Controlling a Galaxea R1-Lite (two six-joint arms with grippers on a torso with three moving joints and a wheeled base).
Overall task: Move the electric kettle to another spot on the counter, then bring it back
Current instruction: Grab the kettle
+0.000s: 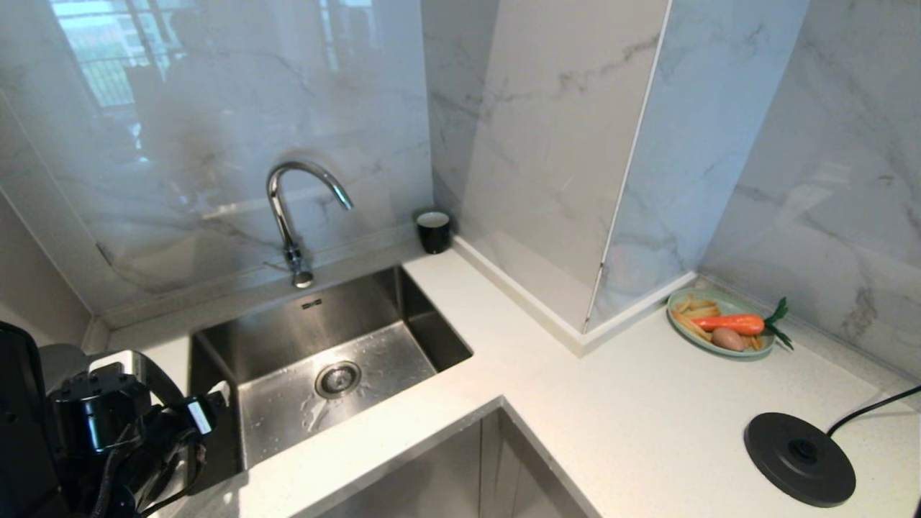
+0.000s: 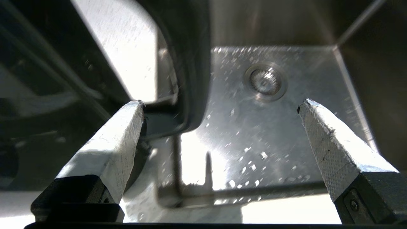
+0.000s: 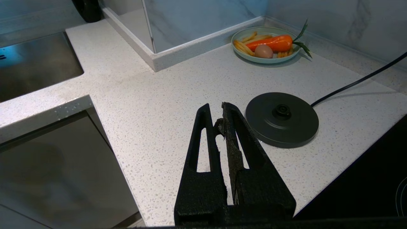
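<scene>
1. The electric kettle [image 1: 21, 424] stands at the far left of the counter [image 1: 633, 424], beside the sink [image 1: 324, 360] and well apart from its base disc [image 1: 800, 458] on the right.
2. The left gripper [image 2: 219, 105] is wide open next to the kettle's loop handle [image 2: 190, 63], one finger [image 2: 120, 133] close against it (gripping nothing).
3. The right gripper [image 3: 219, 117] hangs closed and empty near the base disc.
4. Judging by this, the outward move looks done; grasping and carrying the kettle back remain.
</scene>
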